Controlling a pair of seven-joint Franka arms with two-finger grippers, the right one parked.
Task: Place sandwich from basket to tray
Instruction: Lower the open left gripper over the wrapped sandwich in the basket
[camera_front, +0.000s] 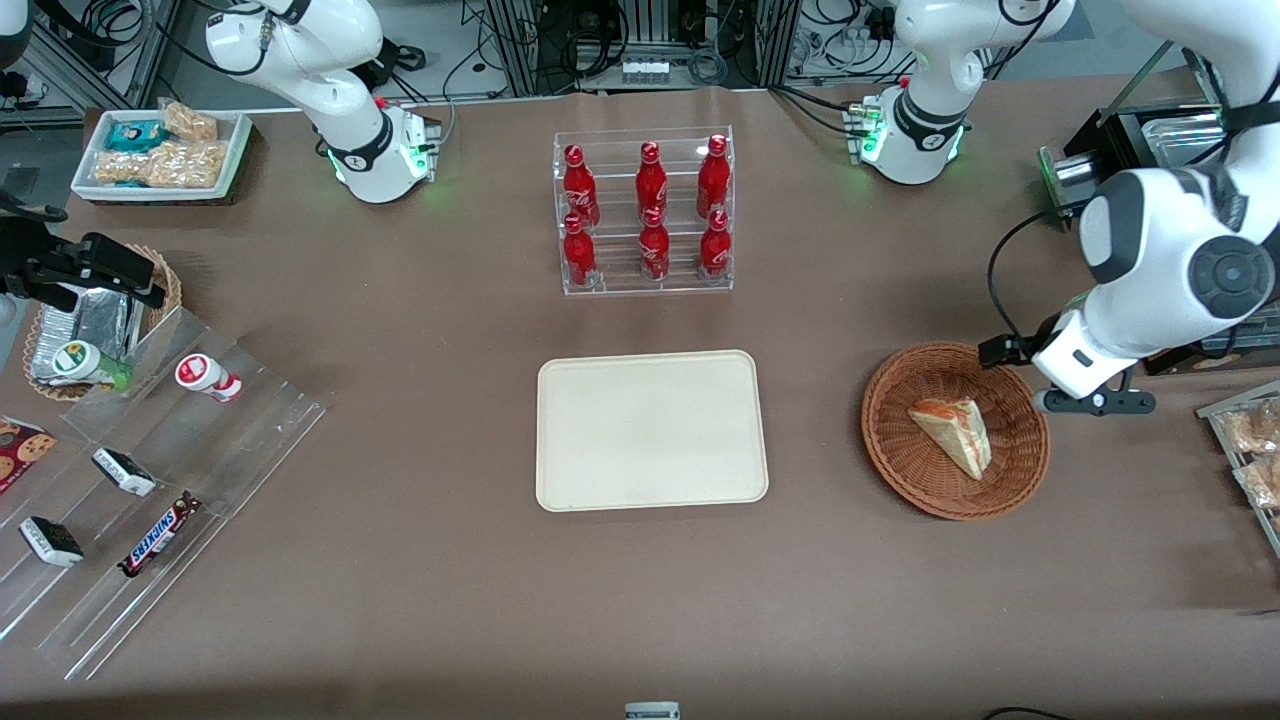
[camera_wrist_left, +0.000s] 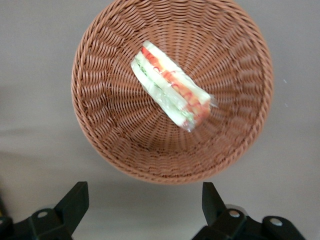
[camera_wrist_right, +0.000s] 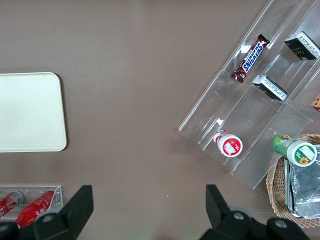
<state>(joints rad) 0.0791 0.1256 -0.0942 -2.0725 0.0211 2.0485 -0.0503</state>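
Note:
The sandwich (camera_front: 953, 432), a pale wedge with red-orange and green layers in clear wrap, lies in the round wicker basket (camera_front: 893, 455). In the left wrist view the sandwich (camera_wrist_left: 170, 86) lies slantwise on the basket's (camera_wrist_left: 95, 130) floor. My gripper (camera_front: 1093, 401) hangs above the basket's rim, on the side toward the working arm's end. It (camera_wrist_left: 144, 190) is open wide, with nothing between its fingers. The cream tray (camera_front: 650, 432) lies flat and bare beside the basket, toward the parked arm's end.
A clear rack of red bottles (camera_front: 645, 212) stands farther from the front camera than the tray. Toward the parked arm's end sit a stepped acrylic stand (camera_front: 150, 500) with snacks, a small foil-lined basket (camera_front: 95, 325) and a white snack bin (camera_front: 160, 152). Packaged snacks (camera_front: 1255, 450) lie at the working arm's end.

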